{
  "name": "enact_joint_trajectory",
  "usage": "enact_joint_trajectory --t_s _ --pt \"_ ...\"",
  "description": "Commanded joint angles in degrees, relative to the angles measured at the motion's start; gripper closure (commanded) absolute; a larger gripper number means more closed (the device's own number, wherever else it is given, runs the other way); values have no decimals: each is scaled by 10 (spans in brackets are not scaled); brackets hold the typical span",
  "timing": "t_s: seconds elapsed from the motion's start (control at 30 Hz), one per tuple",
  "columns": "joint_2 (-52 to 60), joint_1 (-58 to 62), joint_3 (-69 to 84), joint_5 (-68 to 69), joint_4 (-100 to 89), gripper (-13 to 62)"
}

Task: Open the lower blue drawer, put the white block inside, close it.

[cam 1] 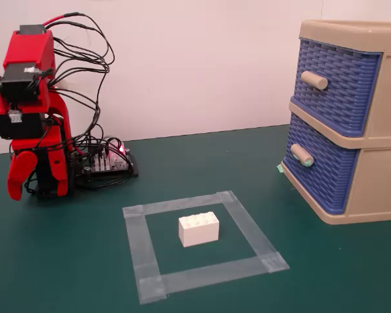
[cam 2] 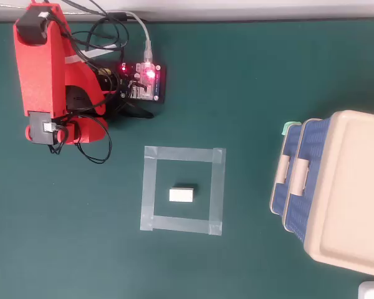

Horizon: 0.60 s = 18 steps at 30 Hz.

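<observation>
The red Koch arm (cam 1: 26, 111) sits folded at the left of the fixed view, its claw (cam 1: 26, 179) hanging tip-down close over the green table (cam 1: 65, 261), just in front of the arm's own base. Only 1 red jaw shows clearly from this side, and the overhead view hides the tips under the arm's body, but the jaws are part open; nothing is seen between them.

The white block (cam 1: 199, 229), a small studded brick, lies well apart from the claw, to its right and nearer the camera in the fixed view. It rests flat on the table inside a square outline of pale tape (cam 1: 143, 261), roughly centred, touching none of the 4 strips.

Far to the right of the claw, beyond the tape square, stands the beige cabinet (cam 1: 384, 130) with 2 blue basket-weave drawers. The lower blue drawer (cam 1: 322, 176), whose beige knob is tipped pale teal, sits pushed in, as does the upper blue drawer (cam 1: 339, 78) with its all-beige knob.

Just right of the claw, beside the arm's base, a controller board (cam 2: 146, 81) glows with red lights, and black cables (cam 1: 85, 59) loop from it up to the arm
</observation>
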Motion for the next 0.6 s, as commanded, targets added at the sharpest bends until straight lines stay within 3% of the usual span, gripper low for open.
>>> enact_joint_trajectory --t_s 0.0,0.27,0.37,0.47,0.57 --pt "25 3 -6 -21 75 149" --pt "25 11 -125 -18 75 156" --pt "21 -14 -192 63 73 163" --pt "8 -164 -252 229 54 167" --pt "-47 -395 -277 496 -81 165"
